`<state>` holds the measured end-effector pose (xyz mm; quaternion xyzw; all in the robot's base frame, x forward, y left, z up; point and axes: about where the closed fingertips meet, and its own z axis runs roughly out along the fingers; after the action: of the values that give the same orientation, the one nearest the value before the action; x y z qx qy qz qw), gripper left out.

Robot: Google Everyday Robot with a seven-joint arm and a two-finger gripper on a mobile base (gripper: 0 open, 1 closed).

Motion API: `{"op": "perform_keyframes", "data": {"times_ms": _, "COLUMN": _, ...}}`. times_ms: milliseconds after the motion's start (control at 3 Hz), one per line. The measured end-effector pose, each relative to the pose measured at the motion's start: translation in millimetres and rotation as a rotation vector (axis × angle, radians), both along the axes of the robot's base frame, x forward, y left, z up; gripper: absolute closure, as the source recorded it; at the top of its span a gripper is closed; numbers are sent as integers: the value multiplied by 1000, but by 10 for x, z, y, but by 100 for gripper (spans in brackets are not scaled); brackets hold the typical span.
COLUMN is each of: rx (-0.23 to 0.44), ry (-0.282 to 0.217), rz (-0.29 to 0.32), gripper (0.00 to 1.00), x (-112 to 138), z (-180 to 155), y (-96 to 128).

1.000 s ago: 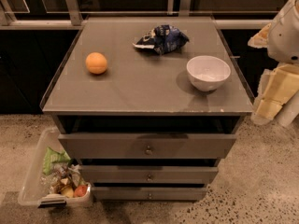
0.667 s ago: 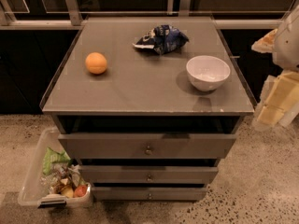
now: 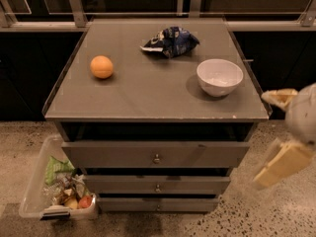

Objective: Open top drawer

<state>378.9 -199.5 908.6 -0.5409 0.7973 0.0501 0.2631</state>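
The top drawer (image 3: 197, 154) is the widest grey front under the cabinet top, with a small round metal knob (image 3: 156, 158) at its centre. A dark gap shows above it. Two slimmer drawer fronts (image 3: 197, 184) lie below it. My gripper (image 3: 262, 138) hangs at the right edge of the view, beside the cabinet's right front corner and well to the right of the knob. Its cream fingers (image 3: 284, 163) are spread apart and hold nothing. It touches neither the drawer nor the cabinet.
On the grey cabinet top (image 3: 148, 93) are an orange (image 3: 101, 66), a crumpled blue chip bag (image 3: 171, 41) and a white bowl (image 3: 219, 76). A clear bin of scraps (image 3: 57, 186) sits on the speckled floor at the cabinet's left. A railing runs behind.
My gripper has moved down at the cabinet's right side, but is still higher than the top. The drawers and the things on top have not moved.
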Motion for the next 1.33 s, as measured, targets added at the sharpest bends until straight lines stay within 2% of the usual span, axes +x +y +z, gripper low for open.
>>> {"op": "perform_keyframes", "data": {"times_ms": 333, "rx": 164, "ry": 13, "rz": -8, "gripper": 0, "x": -126, "z": -694, "y": 237}}
{"op": "perform_keyframes", "data": {"times_ms": 667, "rx": 341, "ry": 80, "rz": -16, "gripper": 0, "x": -235, "z": -1350, "y": 617}}
{"op": "perform_keyframes", "data": {"times_ms": 1000, "rx": 453, "ry": 117, "rz": -14, "gripper": 0, "x": -139, "z": -1757, "y": 937}}
{"op": "perform_keyframes", "data": {"times_ms": 1333, "rx": 498, "ry": 120, "rz": -20, "gripper": 0, "x": 137, "z": -1967, "y": 1092}}
